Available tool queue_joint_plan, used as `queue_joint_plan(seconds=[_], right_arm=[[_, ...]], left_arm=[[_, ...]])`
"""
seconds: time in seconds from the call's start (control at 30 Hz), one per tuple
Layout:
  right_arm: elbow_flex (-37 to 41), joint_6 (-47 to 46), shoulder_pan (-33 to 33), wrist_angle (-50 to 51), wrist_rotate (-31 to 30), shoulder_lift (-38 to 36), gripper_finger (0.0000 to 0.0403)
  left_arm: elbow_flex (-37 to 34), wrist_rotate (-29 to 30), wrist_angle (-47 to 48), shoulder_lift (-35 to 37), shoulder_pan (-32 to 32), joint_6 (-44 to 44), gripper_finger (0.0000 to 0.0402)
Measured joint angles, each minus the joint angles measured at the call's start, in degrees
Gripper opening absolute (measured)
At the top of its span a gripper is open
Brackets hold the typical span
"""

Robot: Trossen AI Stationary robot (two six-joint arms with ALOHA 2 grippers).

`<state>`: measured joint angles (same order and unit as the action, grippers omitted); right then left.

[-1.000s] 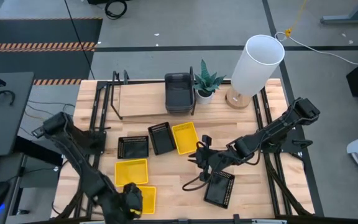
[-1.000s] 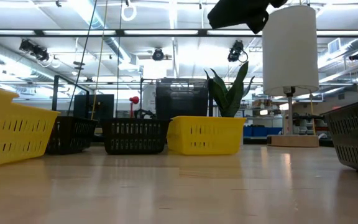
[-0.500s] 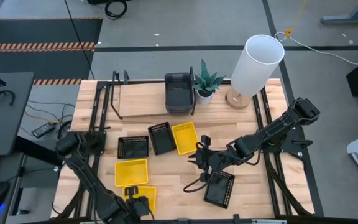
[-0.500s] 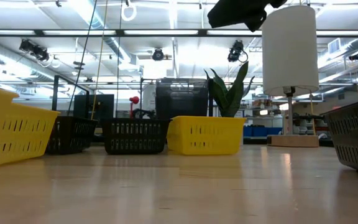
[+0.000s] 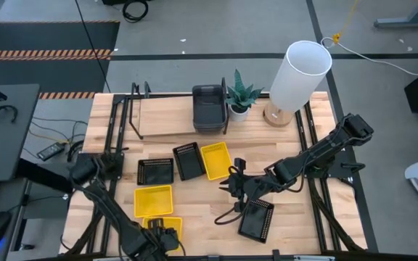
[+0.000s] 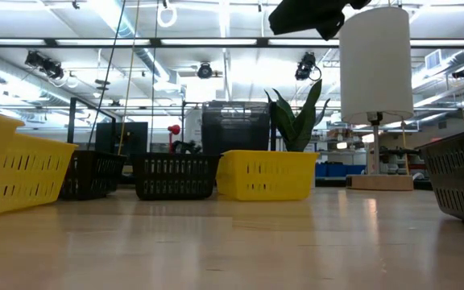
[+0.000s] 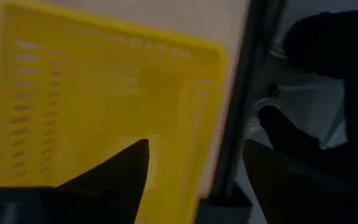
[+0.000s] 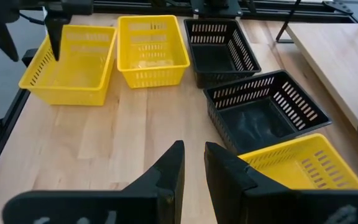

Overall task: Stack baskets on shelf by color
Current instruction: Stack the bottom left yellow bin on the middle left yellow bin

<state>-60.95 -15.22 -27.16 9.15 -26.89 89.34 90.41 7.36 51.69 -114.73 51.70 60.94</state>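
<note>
My left gripper point(image 5: 163, 238) hangs open at the table's near left edge, over a yellow basket point(image 5: 167, 228). One finger point(image 7: 129, 171) stands inside that basket and the other point(image 7: 278, 180) outside its wall point(image 7: 207, 118); whether they touch it I cannot tell. My right gripper point(image 8: 194, 163) hovers mid-table, its fingers barely apart with nothing between them. Two more yellow baskets point(image 5: 154, 199) point(image 5: 215, 159) and three black mesh baskets point(image 5: 155, 171) point(image 5: 188, 159) point(image 5: 256, 218) rest on their bottoms on the table. A dark grey stack point(image 5: 209, 107) sits on the shelf point(image 5: 167, 117).
A white lamp point(image 5: 300, 72) and a potted plant point(image 5: 241, 96) stand at the far side, right of the shelf. The table's black frame bar point(image 7: 247, 93) runs just in front of the near yellow basket. Bare wood point(image 5: 202, 206) lies between the two arms.
My left gripper has sunk toward the near yellow basket, tipping until its fingers point more steeply down. The baskets and my right gripper have kept their places.
</note>
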Motion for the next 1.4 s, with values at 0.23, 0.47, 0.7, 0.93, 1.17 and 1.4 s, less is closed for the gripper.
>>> queue_joint_plan(seconds=[0.23, 0.47, 0.7, 0.93, 1.17, 1.4], right_arm=[[0.0, 0.0, 0.0, -0.1, 0.0, 0.0, 0.0069], [0.0, 0.0, 0.0, -0.3, 0.0, 0.0, 0.0069], [0.0, 0.0, 0.0, -0.3, 0.1, 0.0, 0.0069], [0.0, 0.0, 0.0, -0.3, 0.2, 0.0, 0.0069], [0.0, 0.0, 0.0, -0.1, 0.2, 0.0, 0.0069], [0.0, 0.0, 0.0, -0.1, 0.2, 0.0, 0.0069]], left_arm=[[0.0, -0.2, -1.2, -3.5, 0.4, -0.1, 0.0251], [0.0, -2.1, 0.6, -5.5, -0.2, -1.2, 0.0198], [0.0, -1.6, 0.8, -5.5, -0.2, -1.8, 0.0121], [0.0, -5.7, 1.0, -4.9, -0.2, -3.3, 0.0012], [0.0, -8.1, 3.5, 1.2, 0.0, -2.8, 0.0011], [0.0, -5.6, 10.4, 6.7, 0.9, -1.6, 0.0008]])
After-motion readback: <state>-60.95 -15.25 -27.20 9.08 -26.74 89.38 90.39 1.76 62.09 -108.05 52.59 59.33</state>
